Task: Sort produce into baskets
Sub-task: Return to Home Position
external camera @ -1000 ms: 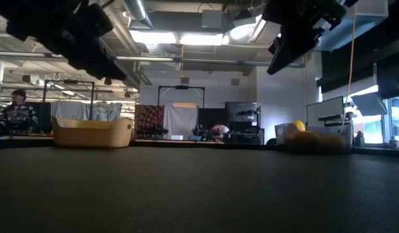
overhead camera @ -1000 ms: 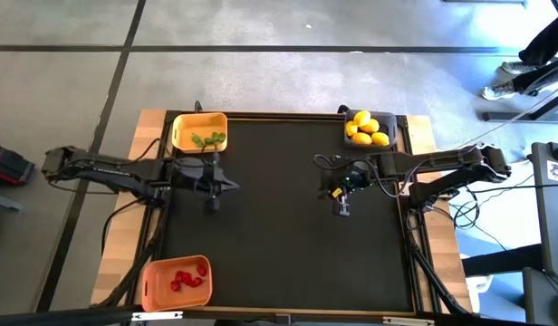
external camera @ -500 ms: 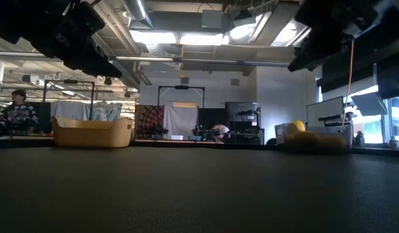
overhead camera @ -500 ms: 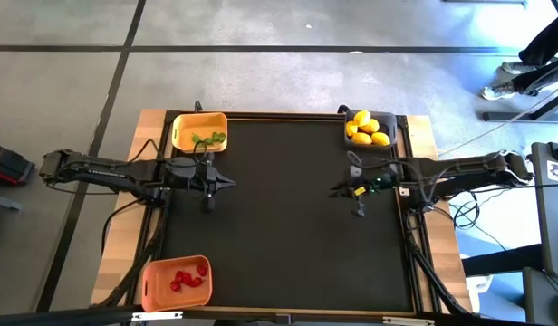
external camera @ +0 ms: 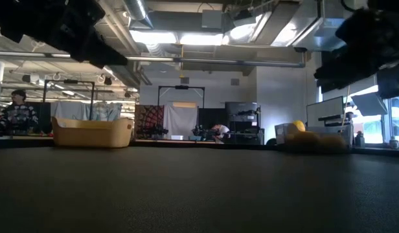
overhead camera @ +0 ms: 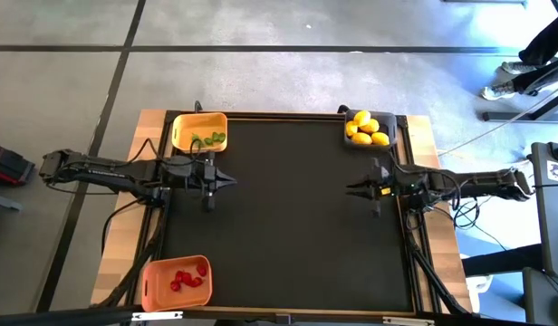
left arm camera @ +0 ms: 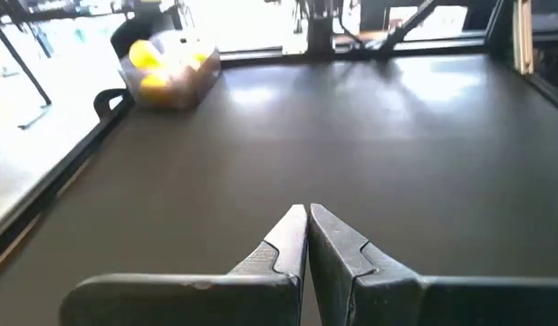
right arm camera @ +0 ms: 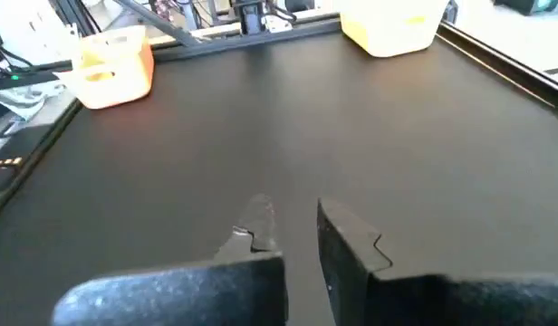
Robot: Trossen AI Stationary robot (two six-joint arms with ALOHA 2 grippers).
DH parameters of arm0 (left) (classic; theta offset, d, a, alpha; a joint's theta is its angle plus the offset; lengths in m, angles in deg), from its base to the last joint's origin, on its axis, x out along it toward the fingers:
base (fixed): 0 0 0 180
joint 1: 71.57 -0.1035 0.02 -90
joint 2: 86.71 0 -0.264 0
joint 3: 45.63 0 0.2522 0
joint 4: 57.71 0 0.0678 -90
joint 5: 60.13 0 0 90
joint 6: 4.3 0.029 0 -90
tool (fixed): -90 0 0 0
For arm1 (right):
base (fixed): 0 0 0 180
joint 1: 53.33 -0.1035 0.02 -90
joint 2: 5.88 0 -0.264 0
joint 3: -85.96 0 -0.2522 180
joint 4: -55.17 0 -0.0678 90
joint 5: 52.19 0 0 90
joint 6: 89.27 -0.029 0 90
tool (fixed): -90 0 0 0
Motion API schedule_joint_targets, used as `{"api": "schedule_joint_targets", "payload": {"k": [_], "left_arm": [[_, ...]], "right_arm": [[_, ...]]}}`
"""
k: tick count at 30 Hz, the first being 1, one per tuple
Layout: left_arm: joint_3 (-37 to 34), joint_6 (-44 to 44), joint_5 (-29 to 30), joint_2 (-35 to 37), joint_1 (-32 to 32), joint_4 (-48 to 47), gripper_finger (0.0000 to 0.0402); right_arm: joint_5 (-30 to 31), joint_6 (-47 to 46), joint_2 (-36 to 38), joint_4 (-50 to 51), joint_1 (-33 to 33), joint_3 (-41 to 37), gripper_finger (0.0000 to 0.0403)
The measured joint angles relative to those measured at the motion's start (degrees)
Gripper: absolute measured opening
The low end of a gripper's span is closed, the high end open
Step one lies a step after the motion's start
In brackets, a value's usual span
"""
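Note:
Green pieces [overhead camera: 210,139] lie in the yellow basket [overhead camera: 185,132] at the far left. Yellow lemons [overhead camera: 367,128] fill the dark grey basket [overhead camera: 351,140] at the far right. Red pieces [overhead camera: 189,279] lie in the orange basket [overhead camera: 157,288] at the near left. My left gripper [overhead camera: 234,182] hovers shut and empty just in front of the yellow basket; its fingers meet in the left wrist view [left arm camera: 307,217]. My right gripper [overhead camera: 350,189] hovers open and empty in front of the grey basket, a gap between its fingers [right arm camera: 293,226].
The black mat [overhead camera: 288,217] has a raised black frame [overhead camera: 424,136] around it. Both grippers point at each other across the middle. Cables run along the right edge [overhead camera: 415,204]. People and equipment show in the room beyond the table [external camera: 18,110].
My right gripper has drawn back toward the table's right edge, its arm stretching out level. My left gripper has stayed about where it was. No produce or basket has moved.

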Motion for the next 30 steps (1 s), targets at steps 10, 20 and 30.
{"api": "schedule_joint_targets", "payload": {"k": [10,20,30], "left_arm": [[0.0,0.34,-0.07,0.0,0.0,2.16,0.001],[-2.24,-1.08,-2.54,5.26,0.26,3.6,0.001],[-12.99,-3.79,-4.35,24.25,0.26,8.52,0.0011]], "right_arm": [[0.0,-0.04,19.83,-0.04,0.0,-9.51,0.0035],[2.67,1.94,24.4,-3.38,0.0,-11.78,0.0035],[3.08,2.07,24.4,-4.44,0.01,-12.2,0.0035]]}}
